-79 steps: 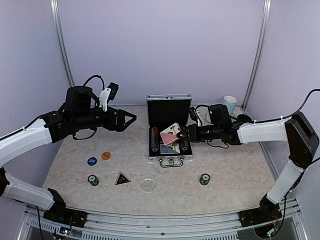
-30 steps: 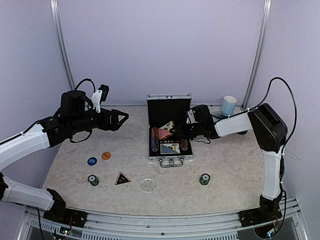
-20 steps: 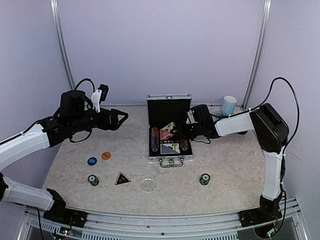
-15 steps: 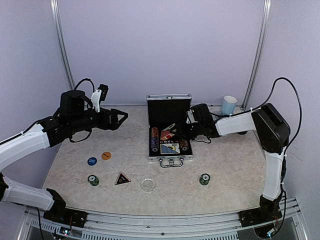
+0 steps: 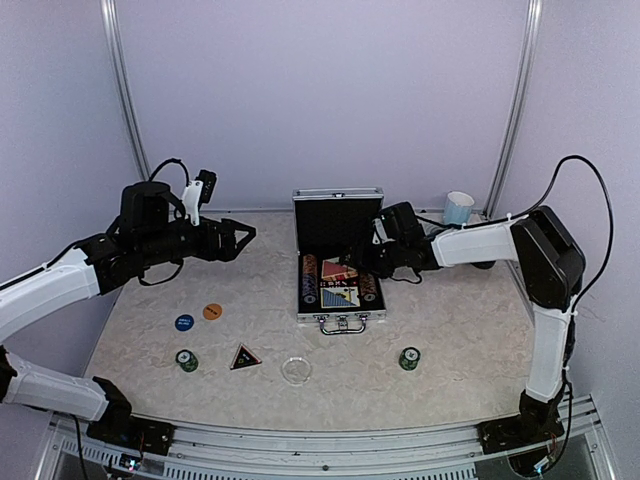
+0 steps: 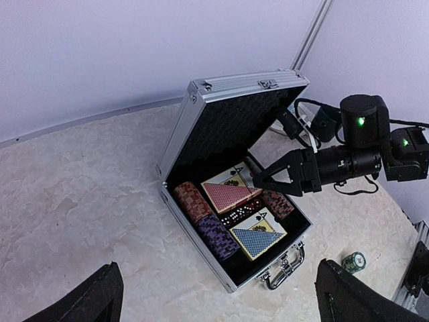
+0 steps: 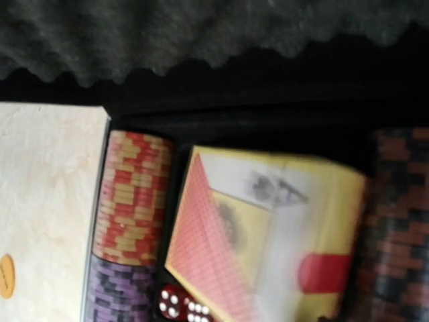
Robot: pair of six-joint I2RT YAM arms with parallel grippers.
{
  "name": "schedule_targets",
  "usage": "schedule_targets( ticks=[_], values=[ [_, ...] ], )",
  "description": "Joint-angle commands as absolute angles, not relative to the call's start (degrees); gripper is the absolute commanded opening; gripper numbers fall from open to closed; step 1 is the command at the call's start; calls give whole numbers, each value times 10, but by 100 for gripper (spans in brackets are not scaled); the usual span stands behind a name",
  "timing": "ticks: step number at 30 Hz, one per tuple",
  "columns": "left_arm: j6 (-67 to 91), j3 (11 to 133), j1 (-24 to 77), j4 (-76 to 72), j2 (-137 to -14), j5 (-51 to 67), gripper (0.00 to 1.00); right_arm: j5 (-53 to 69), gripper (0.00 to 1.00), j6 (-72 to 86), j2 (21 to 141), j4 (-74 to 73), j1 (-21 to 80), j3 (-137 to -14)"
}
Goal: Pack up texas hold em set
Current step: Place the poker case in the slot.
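Briefcase [image 5: 340, 316] in the middle of the desk [image 5: 470, 330] stands open, lid [image 5: 336, 226] upright at 12 o'clock, holding chip rows [image 6: 204, 218] at 9 o'clock, a red deck [image 6: 231, 194] behind dice [image 6: 240, 213] and a blue deck [image 6: 258, 236], and a darker chip row [image 6: 278, 203] at 3 o'clock. The right pincer [image 6: 256, 183] hangs low over the red deck, jaws parted on nothing; the left pincer [image 5: 248, 233] gapes wide over the desk at 9 o'clock. Loose at 7 to 8 o'clock lie blue disc [image 5: 184, 322], orange disc [image 5: 212, 311], green stack [image 5: 187, 360], black triangle [image 5: 245, 356] and clear disc [image 5: 295, 370], another green stack [image 5: 409, 358] at 5 o'clock, bare desk around them.

The red card deck [image 7: 261, 235] looks blurred, its lower end cut off.
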State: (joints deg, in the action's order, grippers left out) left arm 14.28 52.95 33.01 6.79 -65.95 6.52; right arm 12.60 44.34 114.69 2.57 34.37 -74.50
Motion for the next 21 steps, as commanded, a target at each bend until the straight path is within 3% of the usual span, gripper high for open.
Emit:
schedule_targets(
  ticks=[1,21],
  values=[
    [149,524,323,49,-651,74,99,73,64,416,1116,-5,350,-768],
    [152,516,323,44,-645,79,99,33,68,390,1214,-76,383,-871]
  ],
)
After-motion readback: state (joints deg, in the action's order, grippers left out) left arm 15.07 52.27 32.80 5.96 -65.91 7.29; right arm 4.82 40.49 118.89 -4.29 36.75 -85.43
